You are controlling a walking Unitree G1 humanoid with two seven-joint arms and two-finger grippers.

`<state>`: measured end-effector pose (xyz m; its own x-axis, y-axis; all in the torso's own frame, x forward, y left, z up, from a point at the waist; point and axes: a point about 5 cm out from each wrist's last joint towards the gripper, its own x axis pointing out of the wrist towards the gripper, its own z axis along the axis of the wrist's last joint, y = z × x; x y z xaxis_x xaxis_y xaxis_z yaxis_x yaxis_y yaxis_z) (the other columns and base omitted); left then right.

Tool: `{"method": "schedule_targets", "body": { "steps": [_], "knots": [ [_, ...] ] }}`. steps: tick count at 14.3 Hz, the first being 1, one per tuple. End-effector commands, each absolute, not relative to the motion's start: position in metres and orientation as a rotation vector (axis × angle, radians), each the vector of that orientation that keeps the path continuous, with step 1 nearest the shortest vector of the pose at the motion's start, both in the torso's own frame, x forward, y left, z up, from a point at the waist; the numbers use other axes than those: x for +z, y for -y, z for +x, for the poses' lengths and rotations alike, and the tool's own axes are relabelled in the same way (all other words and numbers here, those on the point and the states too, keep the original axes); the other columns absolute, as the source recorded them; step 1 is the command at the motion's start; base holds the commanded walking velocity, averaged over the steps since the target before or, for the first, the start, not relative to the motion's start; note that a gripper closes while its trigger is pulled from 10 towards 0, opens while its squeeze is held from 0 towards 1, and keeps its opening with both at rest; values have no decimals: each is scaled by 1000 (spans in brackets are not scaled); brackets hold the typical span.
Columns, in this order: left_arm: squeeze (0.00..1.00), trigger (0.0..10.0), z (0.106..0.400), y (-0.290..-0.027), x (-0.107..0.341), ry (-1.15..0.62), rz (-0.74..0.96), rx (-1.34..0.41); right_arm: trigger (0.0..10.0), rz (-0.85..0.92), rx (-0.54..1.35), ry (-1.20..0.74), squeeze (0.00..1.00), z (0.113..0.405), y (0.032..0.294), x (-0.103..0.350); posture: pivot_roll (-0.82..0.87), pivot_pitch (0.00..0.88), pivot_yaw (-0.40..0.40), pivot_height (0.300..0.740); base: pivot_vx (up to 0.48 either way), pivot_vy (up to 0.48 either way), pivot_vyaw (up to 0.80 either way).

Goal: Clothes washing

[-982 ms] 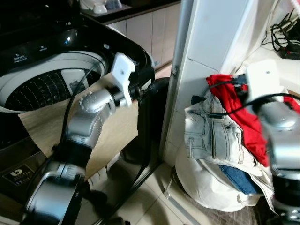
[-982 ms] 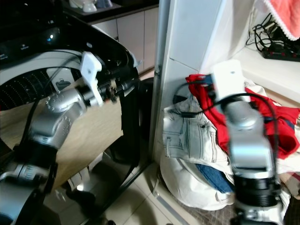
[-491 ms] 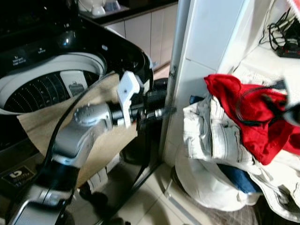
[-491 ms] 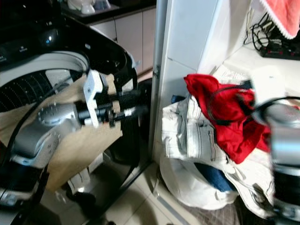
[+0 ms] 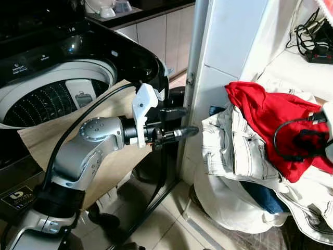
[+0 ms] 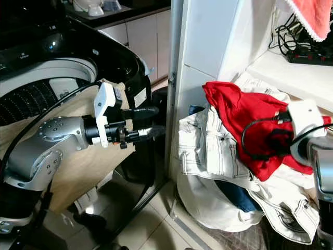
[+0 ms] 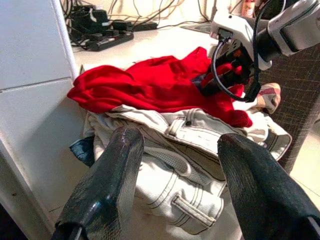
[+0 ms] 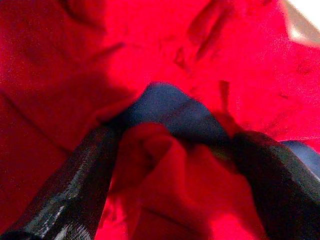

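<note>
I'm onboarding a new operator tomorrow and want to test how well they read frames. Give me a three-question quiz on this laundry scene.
1. True or false: the left pincer is open and holds nothing.
2. Which garment is the right pincer pressed into?
A. the red garment
B. the pale denim jeans
C. the beige cloth draped over the washing machine's rim
3. Fill in: the clothes pile sits beside the white ____, across it from the washing machine.

Key
1. True; its fingers stand apart in the air, pointing toward the pile.
2. A; red fabric bunches between its spread fingers.
3. Partition.
</note>
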<state>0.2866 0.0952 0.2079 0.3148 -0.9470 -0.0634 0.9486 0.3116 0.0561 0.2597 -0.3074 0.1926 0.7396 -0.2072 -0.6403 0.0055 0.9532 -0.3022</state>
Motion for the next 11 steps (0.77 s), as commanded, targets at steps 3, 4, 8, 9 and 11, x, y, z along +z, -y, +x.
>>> {"method": "schedule_targets", "body": {
  "steps": [3, 4, 8, 9, 11],
  "knots": [
    [0, 10000, 281, -94, 211, -28, 92, -1279, 5686, -292, -140, -785, 0, 256, 310, 188, -95, 0, 25, 740, 0, 0, 0],
    [0, 10000, 281, -94, 211, -28, 91, -1278, 5686, -291, -140, -784, 0, 256, 310, 188, -95, 0, 25, 740, 0, 0, 0],
    [0, 10000, 280, -94, 213, -35, 80, -1283, 0, -286, -135, -787, 0, 257, 310, 191, -96, 0, 24, 740, 0, 0, 0],
    [0, 10000, 280, -94, 213, -39, 76, -1291, 0, -284, -134, -795, 0, 256, 310, 191, -96, 0, 24, 740, 0, 0, 0],
    [0, 10000, 276, -94, 213, -55, 61, -1318, 0, -286, -122, -805, 0, 255, 309, 190, -97, 0, 25, 740, 0, 0, 0]
  ]
}}
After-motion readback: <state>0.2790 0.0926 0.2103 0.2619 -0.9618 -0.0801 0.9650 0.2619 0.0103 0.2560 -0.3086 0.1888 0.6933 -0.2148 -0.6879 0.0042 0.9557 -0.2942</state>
